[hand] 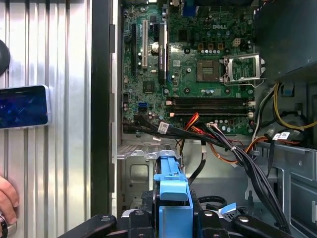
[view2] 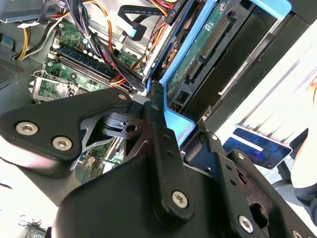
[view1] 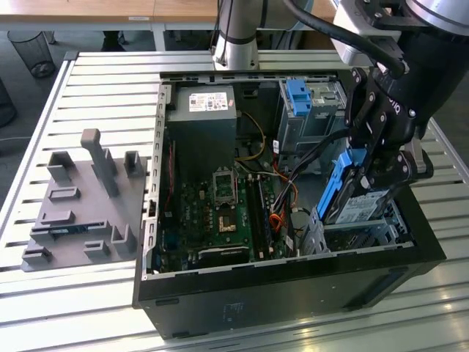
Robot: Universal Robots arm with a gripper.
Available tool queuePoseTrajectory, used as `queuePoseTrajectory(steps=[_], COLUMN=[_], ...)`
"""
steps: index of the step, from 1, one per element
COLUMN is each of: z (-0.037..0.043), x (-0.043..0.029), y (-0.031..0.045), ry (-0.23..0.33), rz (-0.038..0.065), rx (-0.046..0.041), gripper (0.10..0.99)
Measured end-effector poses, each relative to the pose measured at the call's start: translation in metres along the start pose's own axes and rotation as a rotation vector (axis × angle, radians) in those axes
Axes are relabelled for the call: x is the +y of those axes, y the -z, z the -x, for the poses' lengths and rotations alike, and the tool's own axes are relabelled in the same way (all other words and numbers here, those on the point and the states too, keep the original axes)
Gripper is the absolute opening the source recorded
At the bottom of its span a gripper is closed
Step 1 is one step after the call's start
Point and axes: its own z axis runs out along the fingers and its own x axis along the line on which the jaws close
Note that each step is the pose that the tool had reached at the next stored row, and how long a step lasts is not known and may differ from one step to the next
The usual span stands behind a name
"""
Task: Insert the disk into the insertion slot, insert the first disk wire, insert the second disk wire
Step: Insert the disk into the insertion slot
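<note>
Black gripper (view1: pixel 374 170) clamped on blue-framed silver-black flat disk (view1: pixel 350 196), tilted edge-down, prob. to angle it into silver perforated-metal insertion slot (view1: pixel 364 233) just below.

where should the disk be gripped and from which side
Grip the disk by its upper end, across the flat faces, from above: it stands steeply tilted, lower end toward the insertion slot, and the gripper seems to hold it that way.

The disk (view1: pixel 363 199), silver-black and framed in bright blue plastic, is held steeply tilted over the insertion slot (view1: pixel 363 233), a low perforated silver bay on the exterior view's right.
</note>
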Motion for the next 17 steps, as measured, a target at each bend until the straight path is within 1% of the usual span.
queuePoseTrajectory(steps=[10,17], z=[0.0000,0.0000], x=[-0.0001,-0.0003], y=[-0.0064,-0.0123], ry=[0.000,0.000], rz=[-0.001,-0.001], rx=[0.0000,-0.0001], gripper=[0.365,0.365])
